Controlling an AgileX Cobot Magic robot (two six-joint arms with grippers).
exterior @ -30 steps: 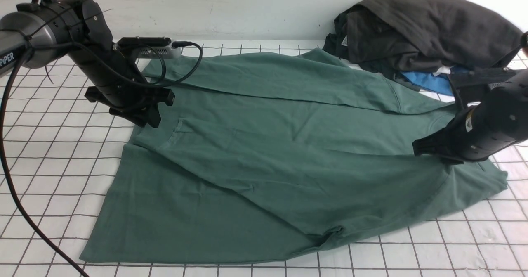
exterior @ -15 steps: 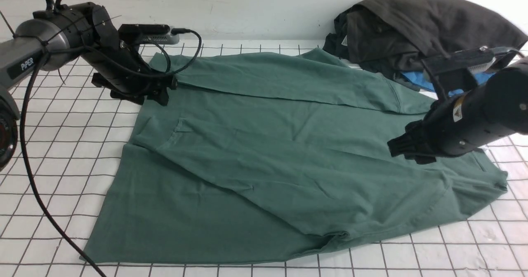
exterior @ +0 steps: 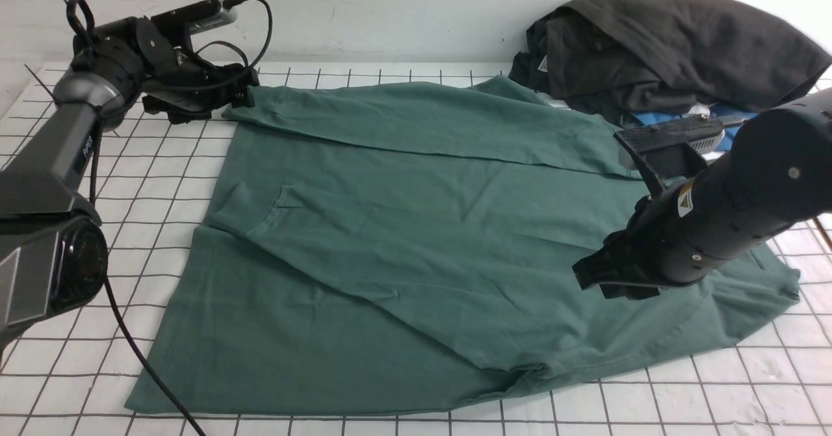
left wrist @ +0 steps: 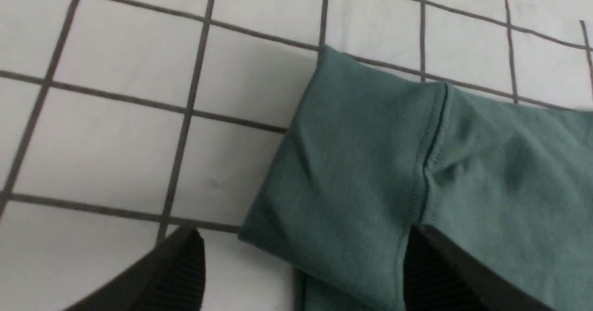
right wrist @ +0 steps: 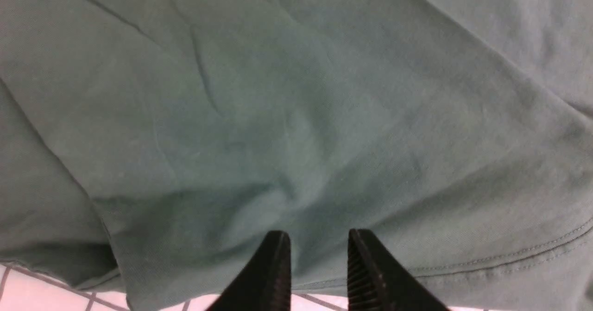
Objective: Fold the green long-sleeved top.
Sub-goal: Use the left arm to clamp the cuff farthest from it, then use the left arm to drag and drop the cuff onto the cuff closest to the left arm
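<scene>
Green and flat, the long-sleeved top [exterior: 416, 228] covers the middle of the counter [exterior: 149, 182], and we see our left pincer [left wrist: 305, 231] spread wide, released, either side of the sleeve cuff [left wrist: 352, 162] at eleven o'clock, our right pincer [right wrist: 319, 237] narrowly parted and empty above the cloth at four o'clock.

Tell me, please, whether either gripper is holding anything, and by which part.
Nothing is held: left gripper open astride the cuff of the green long-sleeved top, right gripper open above its fabric.

Prob. robotics lab: grid-marked white table [exterior: 130, 228], bare wall [exterior: 390, 7], cabled robot arm [exterior: 65, 130].
</scene>
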